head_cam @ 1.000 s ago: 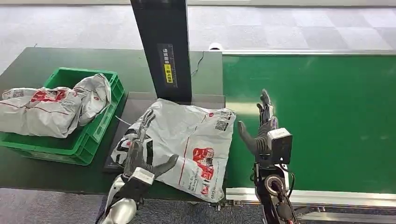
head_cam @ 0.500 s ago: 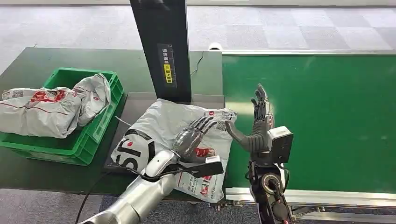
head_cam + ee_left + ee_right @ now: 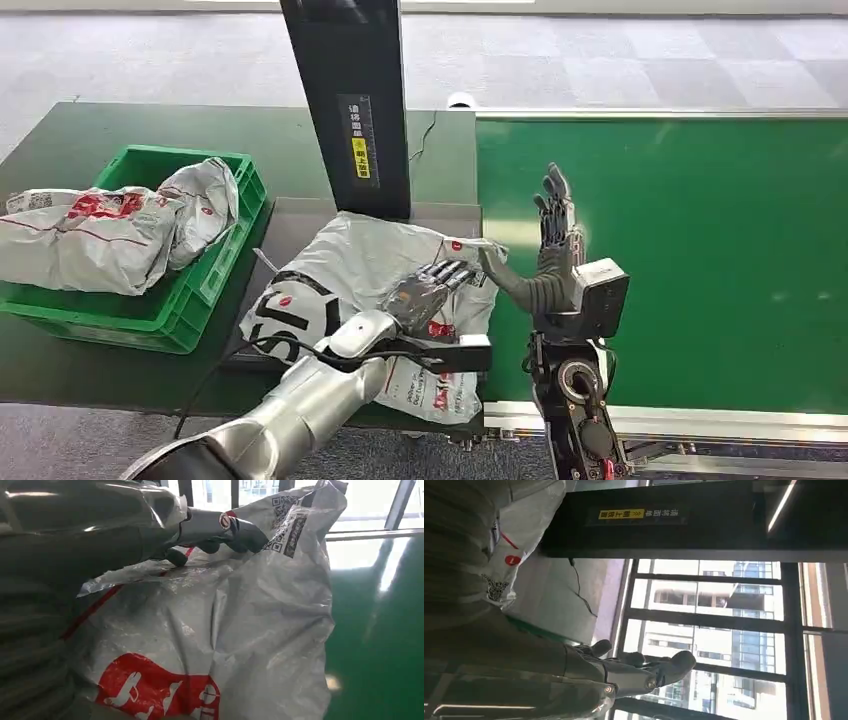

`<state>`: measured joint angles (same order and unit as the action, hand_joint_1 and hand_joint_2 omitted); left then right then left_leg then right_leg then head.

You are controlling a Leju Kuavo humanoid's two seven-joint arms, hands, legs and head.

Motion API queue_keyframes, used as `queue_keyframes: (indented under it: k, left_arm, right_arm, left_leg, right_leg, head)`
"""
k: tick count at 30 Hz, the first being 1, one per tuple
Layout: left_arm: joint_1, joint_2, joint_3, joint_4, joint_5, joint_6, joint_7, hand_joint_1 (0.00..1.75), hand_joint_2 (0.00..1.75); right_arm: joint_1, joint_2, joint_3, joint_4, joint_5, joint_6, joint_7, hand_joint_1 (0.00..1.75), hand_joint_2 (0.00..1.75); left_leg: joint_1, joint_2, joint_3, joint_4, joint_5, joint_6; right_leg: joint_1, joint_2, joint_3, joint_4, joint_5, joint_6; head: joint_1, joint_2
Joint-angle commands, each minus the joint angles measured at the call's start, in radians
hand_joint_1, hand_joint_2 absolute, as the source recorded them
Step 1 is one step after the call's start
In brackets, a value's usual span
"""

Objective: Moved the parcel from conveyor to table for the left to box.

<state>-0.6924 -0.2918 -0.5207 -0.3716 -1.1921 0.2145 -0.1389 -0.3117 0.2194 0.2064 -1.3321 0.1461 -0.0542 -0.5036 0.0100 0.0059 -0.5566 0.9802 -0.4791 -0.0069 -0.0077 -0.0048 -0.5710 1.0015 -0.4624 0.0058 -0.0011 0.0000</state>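
Parcel: a soft grey plastic mailer bag (image 3: 375,270), crumpled and glossy, with red logo print, thin red lines, black QR-code labels near one corner and a black-and-white patch at the near left corner. It lies flat on the dark grey pad (image 3: 300,215) of the dark green table (image 3: 120,140), just beside the edge of the green conveyor belt (image 3: 700,250); its near corner hangs over the table's front edge.

Parcel close up: in the left wrist view the grey film (image 3: 240,630) is wrinkled, with the red print low down and the QR labels up at the raised corner.

Left hand: the dark-fingered left hand (image 3: 425,290) on its silver arm lies palm down on top of the mailer near its conveyor-side edge, fingers stretched out flat and slightly spread, pressing on the film and not closed around it.

Right hand: the right hand (image 3: 545,255) stands upright above the belt's table-side edge, fingers straight up and apart, thumb pointing toward the mailer's corner and close beside it; whether it touches I cannot tell. It holds nothing.

Green crate: a green plastic box (image 3: 195,300) sits at the table's left side, well apart from the parcel, with other grey mailer bags (image 3: 110,235) heaped in it and spilling over its left rim.

Black post: a tall black column (image 3: 350,100) with a yellow label rises just behind the parcel.
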Motion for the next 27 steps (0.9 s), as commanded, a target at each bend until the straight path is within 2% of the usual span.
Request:
queue_keyframes:
  k: [1,3,6,9,12,14,18,20,22,26,27]
  left_arm:
    - [-0.030,0.023,-0.028,0.121,-0.020,-0.126,0.026,1.59,1.75]
    - [-0.032,0.021,-0.022,0.129,-0.018,-0.169,0.024,1.75,1.75]
    - [-0.032,0.021,-0.022,0.129,-0.018,-0.169,0.024,1.75,1.75]
    - [-0.022,0.009,0.047,0.099,0.021,-0.035,-0.013,1.75,1.75]
    - [-0.030,-0.006,0.203,0.042,0.176,0.069,-0.150,1.75,1.75]
    - [-0.033,-0.009,0.255,-0.019,0.233,0.109,-0.204,1.75,1.75]
    - [-0.008,0.008,0.278,-0.177,0.276,0.089,-0.236,1.75,1.75]
    - [0.015,0.009,0.290,-0.249,0.305,0.140,-0.283,1.75,1.75]
    - [0.067,0.025,0.283,-0.441,0.360,0.163,-0.318,1.75,1.75]
    - [0.278,0.116,0.238,-1.103,0.546,0.206,-0.334,1.75,1.75]
    - [0.310,0.136,0.231,-1.205,0.559,0.238,-0.340,1.75,1.75]
  right_arm:
    - [-0.057,0.001,-0.025,0.075,-0.002,0.006,-0.016,0.00,1.75]
    - [-0.066,0.003,-0.030,0.079,-0.005,0.006,-0.014,0.00,1.75]
    - [-0.066,0.003,-0.030,0.079,-0.005,0.006,-0.014,0.00,1.75]
    - [-0.056,0.008,-0.048,0.058,0.000,-0.002,-0.017,0.00,1.75]
    - [-0.037,0.001,-0.055,0.036,0.005,-0.014,-0.012,0.00,1.75]
    - [-0.031,-0.005,-0.058,0.034,0.003,-0.022,-0.014,0.00,1.75]
    - [-0.022,-0.012,-0.058,0.029,-0.001,-0.028,-0.018,0.00,1.75]
    - [-0.015,-0.014,-0.061,0.023,-0.005,-0.039,-0.021,0.00,1.75]
    - [0.001,-0.022,-0.061,0.008,-0.010,-0.055,-0.021,0.00,1.75]
    - [0.082,-0.040,-0.072,-0.054,-0.018,-0.094,-0.018,0.00,1.75]
    - [0.100,-0.045,-0.075,-0.064,-0.018,-0.100,-0.020,0.00,1.75]
  left_leg:
    - [0.000,0.002,0.002,-0.002,0.001,0.000]
    - [0.000,0.002,0.003,-0.001,0.000,0.000]
    - [0.000,0.002,0.003,-0.001,0.000,0.000]
    - [0.000,0.002,0.006,-0.003,0.002,0.000]
    - [0.000,0.002,0.007,-0.002,0.001,0.000]
    - [0.000,0.000,0.007,0.000,0.001,0.000]
    - [0.000,-0.001,0.004,0.000,0.001,0.000]
    - [0.000,0.000,0.003,0.000,0.001,0.000]
    - [0.000,0.000,0.003,-0.001,0.001,0.000]
    - [0.000,0.001,0.001,0.000,0.001,0.000]
    - [0.000,0.002,0.001,-0.001,0.000,0.000]
  right_leg:
    - [0.000,0.003,0.001,-0.001,0.001,0.000]
    - [0.000,0.003,0.002,-0.001,0.001,0.000]
    - [0.000,0.003,0.002,-0.001,0.001,0.000]
    - [0.000,0.003,0.006,-0.002,0.003,0.000]
    - [0.000,0.002,0.007,-0.002,0.002,0.000]
    - [0.000,0.000,0.006,-0.001,0.001,0.000]
    - [0.000,0.000,0.004,0.000,0.000,0.000]
    - [0.000,0.000,0.003,0.000,0.001,0.000]
    - [0.000,0.001,0.003,-0.001,0.001,0.000]
    - [0.000,0.001,0.000,0.000,0.000,0.000]
    - [0.000,0.003,0.000,-0.001,0.000,0.000]
  head:
    - [0.000,0.000]
    - [0.000,0.000]
    - [0.000,0.000]
    - [0.000,0.000]
    - [0.000,0.000]
    - [0.000,0.000]
    - [0.000,0.000]
    - [0.000,0.000]
    - [0.000,0.000]
    - [0.000,0.000]
    - [0.000,0.000]
